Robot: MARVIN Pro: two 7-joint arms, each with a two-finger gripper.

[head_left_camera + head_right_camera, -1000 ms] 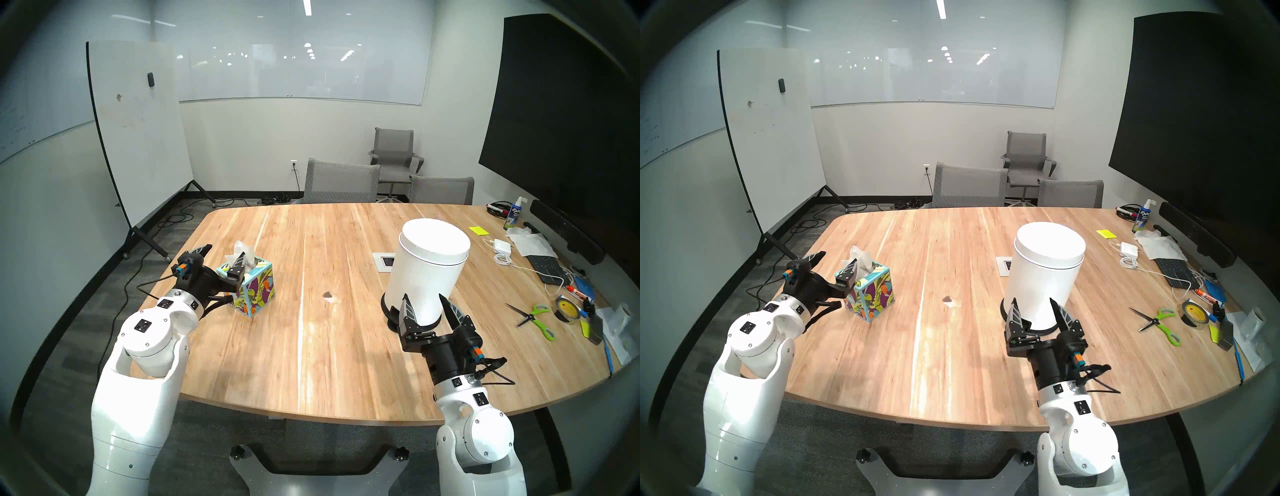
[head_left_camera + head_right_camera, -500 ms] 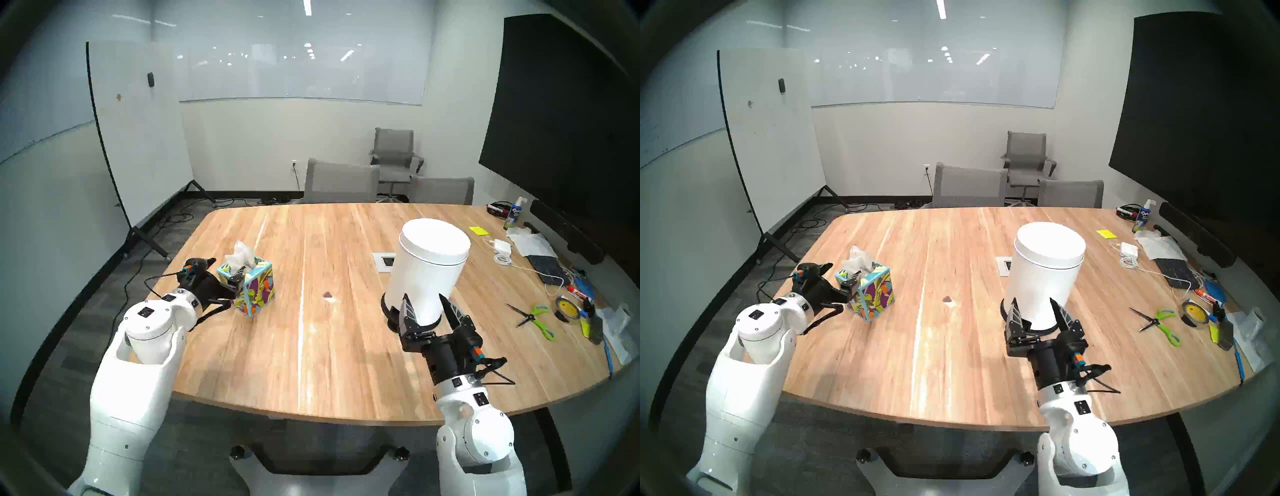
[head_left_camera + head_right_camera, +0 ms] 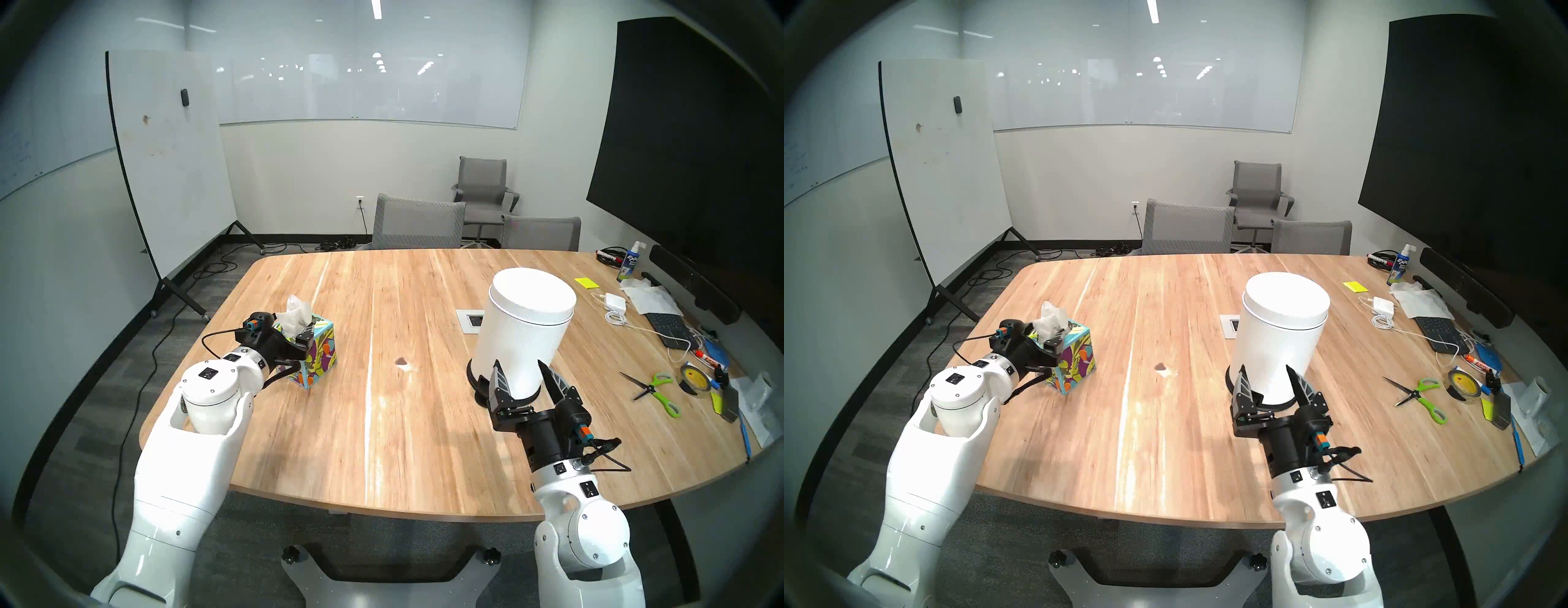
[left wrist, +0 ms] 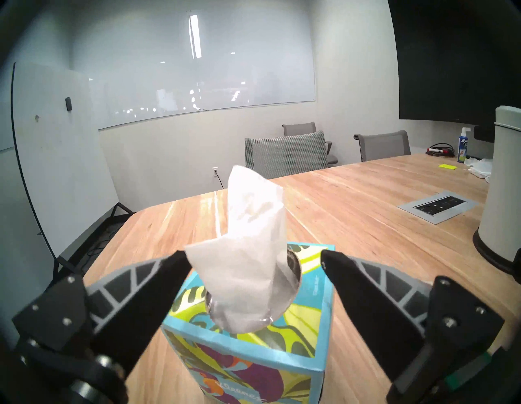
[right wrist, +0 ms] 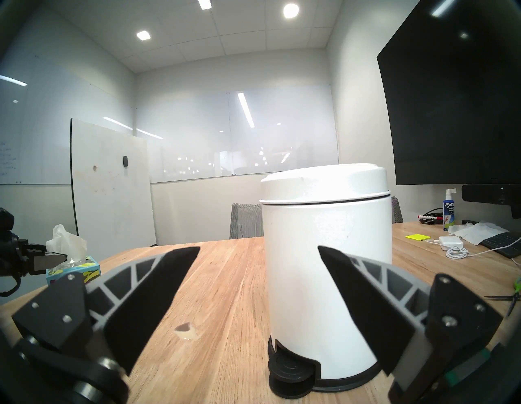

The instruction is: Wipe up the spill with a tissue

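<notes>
Left gripper point(image 4: 253, 255) has come forward and down onto the tissue box point(image 4: 248, 364) | jaws spread wide, straddling the tissue point(image 4: 248, 254) standing from the box's slot, nothing pinched | right gripper point(image 5: 258, 251) unmoved, open, empty, before the white bin point(image 3: 524, 329) | spill point(image 3: 401, 361) mid-table, between box and bin
</notes>
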